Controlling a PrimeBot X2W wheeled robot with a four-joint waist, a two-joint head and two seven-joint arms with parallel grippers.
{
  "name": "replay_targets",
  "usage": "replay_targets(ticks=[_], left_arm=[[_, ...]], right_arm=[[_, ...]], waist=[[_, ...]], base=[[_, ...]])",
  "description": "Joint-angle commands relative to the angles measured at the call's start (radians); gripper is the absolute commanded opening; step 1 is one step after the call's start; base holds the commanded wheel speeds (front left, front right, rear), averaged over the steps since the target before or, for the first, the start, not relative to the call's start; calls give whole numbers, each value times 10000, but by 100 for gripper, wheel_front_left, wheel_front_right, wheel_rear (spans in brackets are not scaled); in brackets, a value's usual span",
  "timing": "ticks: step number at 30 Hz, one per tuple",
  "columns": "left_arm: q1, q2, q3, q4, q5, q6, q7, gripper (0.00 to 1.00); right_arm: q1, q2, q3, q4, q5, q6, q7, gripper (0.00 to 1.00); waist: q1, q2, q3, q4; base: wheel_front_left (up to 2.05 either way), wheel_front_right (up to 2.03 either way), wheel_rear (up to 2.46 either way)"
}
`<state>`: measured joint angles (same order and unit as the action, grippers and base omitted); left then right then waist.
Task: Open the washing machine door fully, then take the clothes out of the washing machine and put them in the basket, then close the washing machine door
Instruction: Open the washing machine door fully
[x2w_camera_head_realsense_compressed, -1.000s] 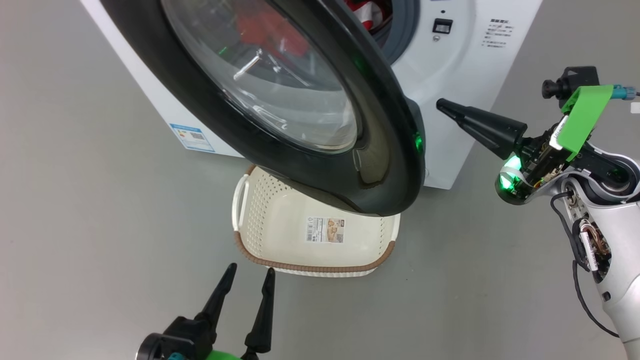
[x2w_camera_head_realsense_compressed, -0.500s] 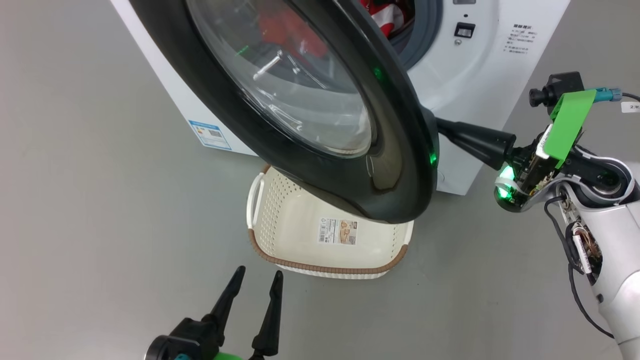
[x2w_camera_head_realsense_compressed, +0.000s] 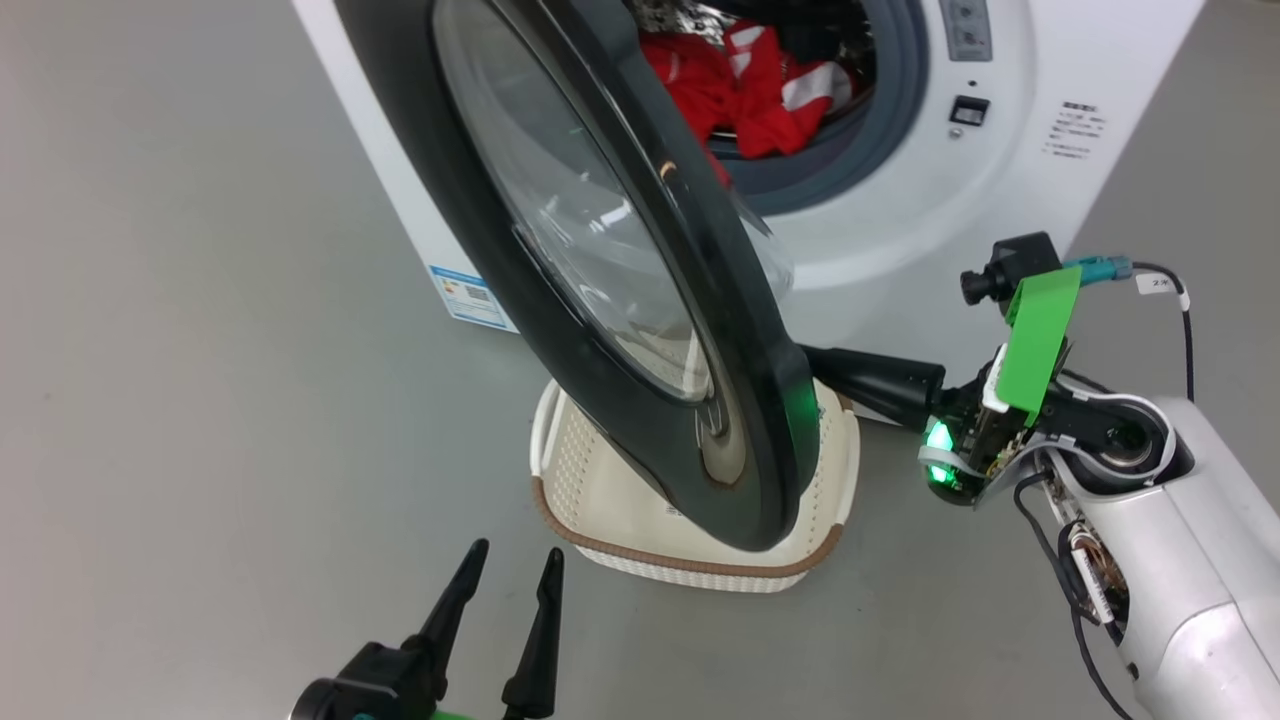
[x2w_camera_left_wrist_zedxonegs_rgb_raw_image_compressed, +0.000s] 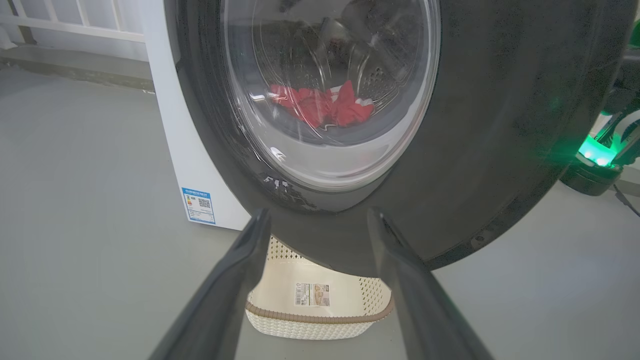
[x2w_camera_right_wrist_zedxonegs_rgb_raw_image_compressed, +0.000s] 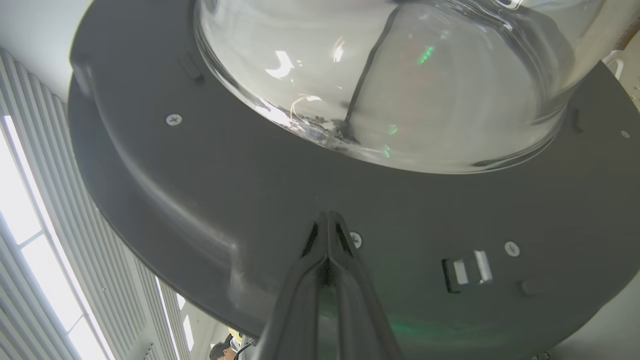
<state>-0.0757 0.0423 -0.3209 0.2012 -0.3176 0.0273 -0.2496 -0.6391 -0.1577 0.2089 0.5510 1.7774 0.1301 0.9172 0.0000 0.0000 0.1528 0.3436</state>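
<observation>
- head view: washing machine door (x2w_camera_head_realsense_compressed: 600, 300) ajar; clothes (x2w_camera_head_realsense_compressed: 745, 95) behind it in the drum (x2w_camera_head_realsense_compressed: 700, 15), basket (x2w_camera_head_realsense_compressed: 700, 565) beneath it.
- right hand (x2w_camera_right_wrist_zedxonegs_rgb_raw_image_compressed: 327, 217) pinched together against the door's inner face.
- left hand (x2w_camera_head_realsense_compressed: 516, 550) spread, near the door.

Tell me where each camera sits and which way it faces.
Head view: up high, looking down at the white boxy washing machine, its round black-rimmed glass door and the cream perforated plastic basket; left pincer, right pincer.
Left wrist view: low, facing the door's outside; open left pincer.
Right wrist view: behind the door, facing its inner side; shut right pincer.
Head and left wrist share the red fabric clothes.
</observation>
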Motion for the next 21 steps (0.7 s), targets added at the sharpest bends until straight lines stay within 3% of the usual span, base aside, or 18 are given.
replay_targets(ticks=[1, 21], left_arm=[[48, 79, 350, -242, 51, 22, -122, 100], [445, 79, 600, -321, 211, 88, -122, 100]], right_arm=[[87, 173, 152, -306, -137, 6, 110, 0], [908, 906, 233, -525, -376, 6, 239, 0]], waist=[[0, 0, -151, 206], [0, 0, -845, 1627]], base=[[0, 0, 0], [0, 0, 0]])
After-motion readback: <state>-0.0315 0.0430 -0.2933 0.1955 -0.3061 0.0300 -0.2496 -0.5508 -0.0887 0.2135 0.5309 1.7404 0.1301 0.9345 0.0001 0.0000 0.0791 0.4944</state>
